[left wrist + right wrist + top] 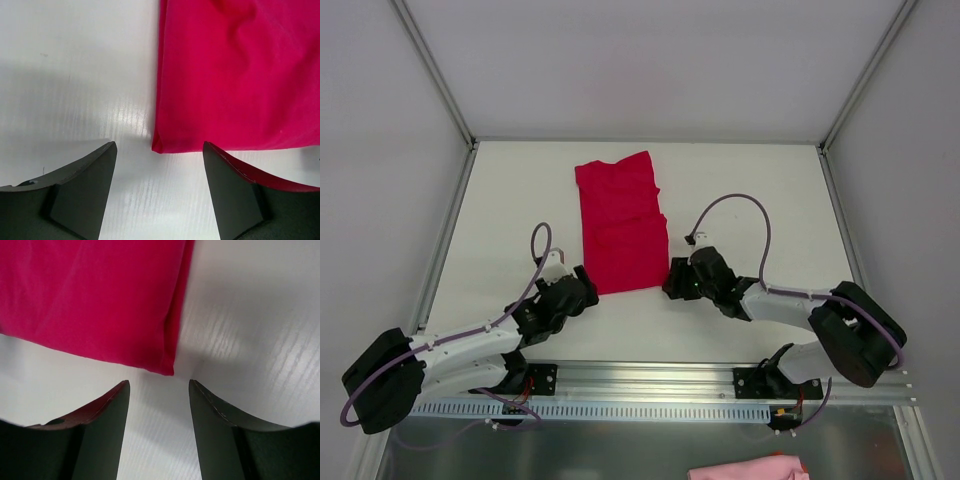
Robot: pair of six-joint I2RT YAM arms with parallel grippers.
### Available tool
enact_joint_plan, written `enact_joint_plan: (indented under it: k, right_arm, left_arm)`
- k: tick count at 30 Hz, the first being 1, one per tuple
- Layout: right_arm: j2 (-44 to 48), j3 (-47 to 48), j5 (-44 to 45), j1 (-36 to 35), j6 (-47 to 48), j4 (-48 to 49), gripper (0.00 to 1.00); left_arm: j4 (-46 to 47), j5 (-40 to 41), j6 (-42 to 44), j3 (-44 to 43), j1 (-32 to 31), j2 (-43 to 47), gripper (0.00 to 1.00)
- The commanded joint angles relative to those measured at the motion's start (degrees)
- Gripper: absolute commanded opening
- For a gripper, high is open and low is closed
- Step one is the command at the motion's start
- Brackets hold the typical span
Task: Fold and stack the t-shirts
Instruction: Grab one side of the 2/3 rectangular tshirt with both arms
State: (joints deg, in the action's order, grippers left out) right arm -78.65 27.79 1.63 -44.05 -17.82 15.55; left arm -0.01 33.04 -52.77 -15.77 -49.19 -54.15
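A crimson t-shirt [620, 222] lies on the white table [520, 200], folded lengthwise into a long strip with its collar end at the back. My left gripper [586, 285] is open just short of the strip's near left corner [159, 145], with only bare table between its fingers [85, 180]. At the near right corner [167, 367] my right gripper [672, 283] is open as well, nothing between its jaws. Neither gripper touches the cloth.
Grey walls and a metal frame [440, 250] close in the table on three sides. A pink cloth [750, 468] shows below the near rail [640, 375], off the table.
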Motion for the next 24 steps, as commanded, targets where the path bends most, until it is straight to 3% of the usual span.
enact_joint_plan:
  k: [1,24]
  right_arm:
    - [-2.55,-0.63,-0.05,-0.51,-1.07,6.50,0.55]
    - [-6.95,1.21,-0.49,-0.68,-0.37,8.97,0.56]
  left_arm:
    - [5.80,-0.78,-0.23,1.44,-0.56,-1.13,0.70]
    - [14.33,-1.40,0.30,4.34,-0.64,-5.61,0.57]
